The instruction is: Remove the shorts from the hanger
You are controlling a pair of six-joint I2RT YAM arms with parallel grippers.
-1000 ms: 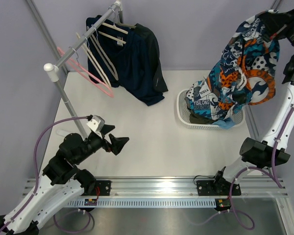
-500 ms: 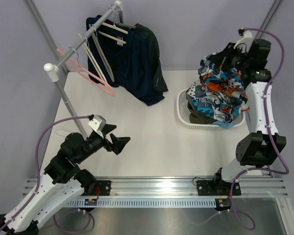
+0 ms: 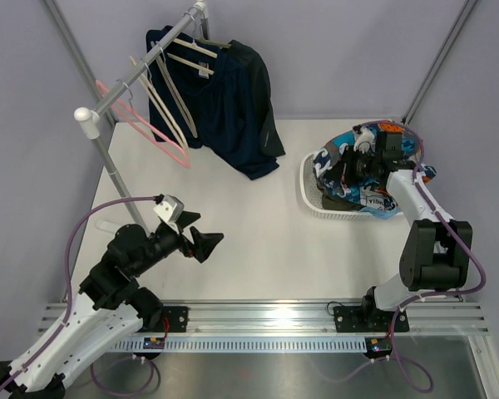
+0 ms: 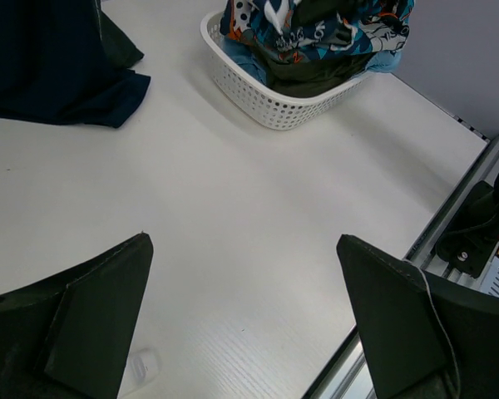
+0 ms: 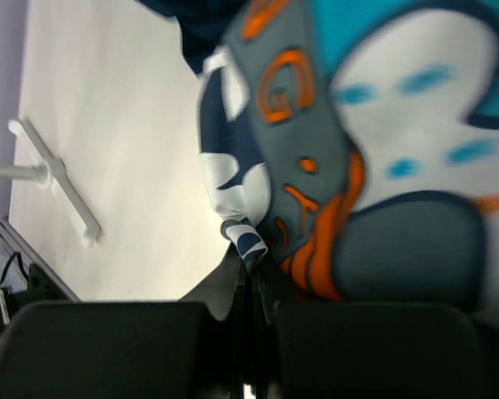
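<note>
Down in the white perforated plastic basket (image 3: 316,204) at the far right of the table, the blue, white and orange patterned shorts (image 3: 336,160) sit heaped, spilling over the rim. The right gripper (image 3: 355,166) is pressed right onto that heap, jaws clamped tight on a fold of the printed cloth. The left gripper (image 3: 202,242) hangs high over the white table (image 3: 258,216), well apart, spread wide and empty. A dark navy garment (image 3: 237,108) hangs at the back left.

Patterned blue-orange shorts (image 3: 331,160) lie crumpled in the white basket (image 3: 341,214).
</note>
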